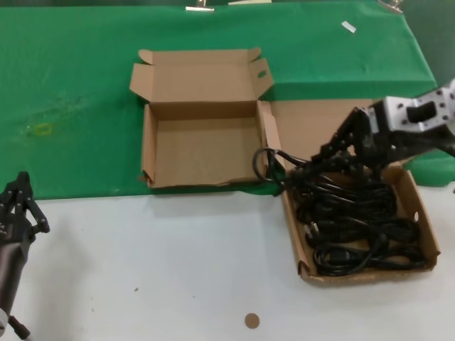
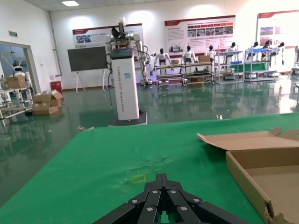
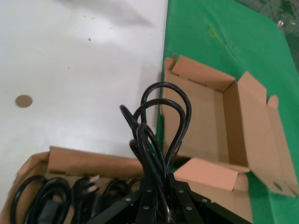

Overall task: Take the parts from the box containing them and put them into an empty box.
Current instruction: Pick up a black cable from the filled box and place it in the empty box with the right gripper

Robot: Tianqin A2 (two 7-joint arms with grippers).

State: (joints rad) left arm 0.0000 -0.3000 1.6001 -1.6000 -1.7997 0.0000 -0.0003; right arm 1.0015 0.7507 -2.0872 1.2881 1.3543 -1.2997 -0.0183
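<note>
The left gripper sits nearest, parked low at the table's left front edge over the white tabletop; its linkage meets at a point in its own wrist view, fingers drawn together on nothing.

Behind the white surface lies the green cloth, which carries the empty box, lid flung back, an oval hole showing in one lid flap. Its right wall stands between its bare floor and the neighbouring box containing the parts, which straddles the seam of cloth and table on the right (its own lid lies flat behind it, mostly hidden by the arm).

Inside that box the parts lie as a heap of black coiled cords, plugs mixed among the loops. The right gripper reaches in from the right over the box's far-left corner, its fingers clamped on one cord bundle, whose loops stick out past the fingertips toward the empty box and overhang the shared wall.

A small brown disc lies on the white tabletop near the front. A white tag rests on the far cloth; no writing is readable on it.

The left wrist view shows a hall with wall posters and a white pillar, lettering too small to read.
</note>
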